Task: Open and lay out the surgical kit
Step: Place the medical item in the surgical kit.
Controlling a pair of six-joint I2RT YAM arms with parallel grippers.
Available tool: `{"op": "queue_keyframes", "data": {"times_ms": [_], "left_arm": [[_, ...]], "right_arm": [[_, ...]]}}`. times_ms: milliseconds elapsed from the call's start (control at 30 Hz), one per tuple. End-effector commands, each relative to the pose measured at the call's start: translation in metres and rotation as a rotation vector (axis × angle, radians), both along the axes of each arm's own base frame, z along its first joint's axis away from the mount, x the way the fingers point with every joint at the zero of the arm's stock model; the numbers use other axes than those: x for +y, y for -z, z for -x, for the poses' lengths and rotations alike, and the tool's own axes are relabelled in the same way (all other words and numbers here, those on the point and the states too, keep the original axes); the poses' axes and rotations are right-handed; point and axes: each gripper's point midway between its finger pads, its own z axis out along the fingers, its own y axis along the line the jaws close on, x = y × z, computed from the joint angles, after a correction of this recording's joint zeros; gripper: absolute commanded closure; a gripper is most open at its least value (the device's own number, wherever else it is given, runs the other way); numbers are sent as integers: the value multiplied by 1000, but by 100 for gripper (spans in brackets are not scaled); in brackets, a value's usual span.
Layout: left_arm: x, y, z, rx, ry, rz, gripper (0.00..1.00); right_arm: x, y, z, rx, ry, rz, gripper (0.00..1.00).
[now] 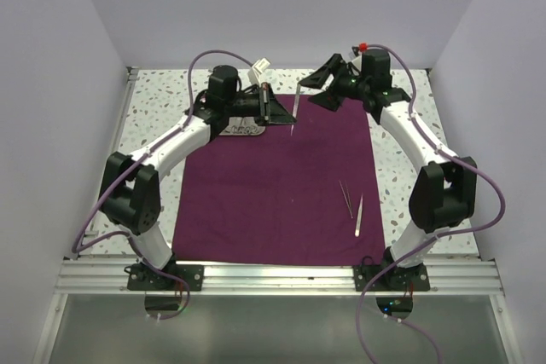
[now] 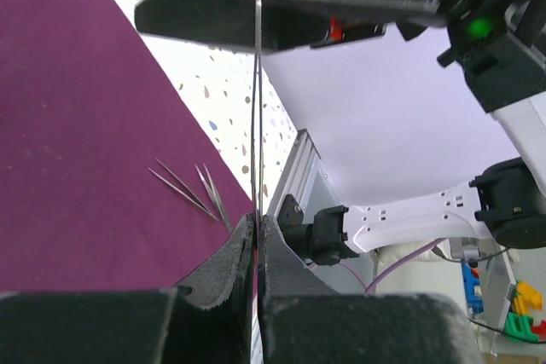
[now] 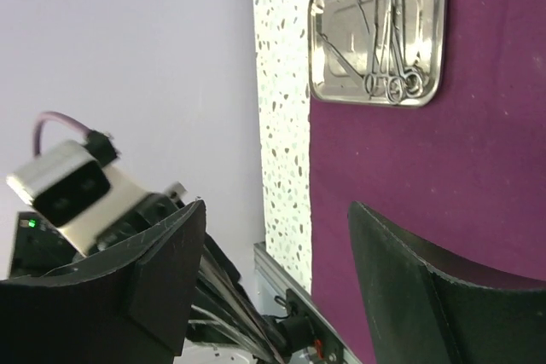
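Observation:
The dark purple cloth wrap point(image 1: 273, 185) lies spread flat on the table. The steel tray point(image 3: 380, 31) rests on its far left corner, with scissors-like instruments point(image 3: 392, 49) inside; in the top view the tray point(image 1: 241, 129) is partly under my left arm. My left gripper point(image 2: 257, 221) is shut on a thin silver tool point(image 2: 256, 100), seen from above as a slanted sliver point(image 1: 295, 113). My right gripper point(image 3: 277, 245) is open and holds nothing, hovering over the cloth's far edge point(image 1: 317, 84). Two thin silver tools point(image 1: 351, 205) lie on the cloth at the right.
Speckled tabletop point(image 1: 401, 168) borders the cloth on both sides and at the back. White walls enclose the table on three sides. An aluminium rail point(image 1: 281, 277) carries both arm bases along the near edge.

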Motion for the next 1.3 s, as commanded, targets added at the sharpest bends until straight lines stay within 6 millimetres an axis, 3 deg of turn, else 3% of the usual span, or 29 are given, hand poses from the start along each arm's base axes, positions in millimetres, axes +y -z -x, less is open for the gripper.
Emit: {"op": "queue_keyframes", "data": {"times_ms": [0, 367, 533, 633, 700, 833, 967, 1000, 1033, 1067, 1100, 1133, 1167, 1267], "left_arm": [[-3, -24, 12, -46, 11, 58, 100], [-11, -17, 9, -29, -3, 58, 100], [-15, -15, 5, -15, -4, 73, 100], [-18, -18, 2, -24, -1, 79, 100], [-19, -16, 0, -19, -3, 77, 100], [-21, -10, -5, -9, -12, 69, 100], [-21, -4, -8, -7, -22, 59, 100], [-21, 0, -10, -13, -23, 45, 93], [-21, -4, -13, -32, -28, 36, 80], [-19, 4, -12, -6, -34, -1, 63], [-16, 7, -16, -45, -49, -37, 34], [-15, 1, -21, -82, -63, -51, 14], [-7, 16, -18, -59, -64, -127, 3], [11, 25, -25, -66, -124, -232, 0]], "right_arm": [[8, -35, 0, -72, -31, -47, 28], [11, -34, 13, -67, -46, -57, 32], [16, -27, 22, -57, -64, -57, 51], [24, -21, 28, -54, -82, -30, 72], [24, -18, 30, -53, -79, -9, 77], [26, -18, 35, -52, -90, 9, 100], [22, -15, 40, -54, -92, 39, 100], [18, -9, 43, -47, -95, 73, 100], [17, -7, 45, -45, -98, 95, 100], [12, -4, 46, -42, -92, 126, 100], [4, 1, 53, -36, -112, 200, 100], [-6, 8, 52, -29, -88, 274, 100], [-13, 15, 56, -18, -88, 329, 100], [-48, 43, 77, 40, -96, 556, 100]]}}
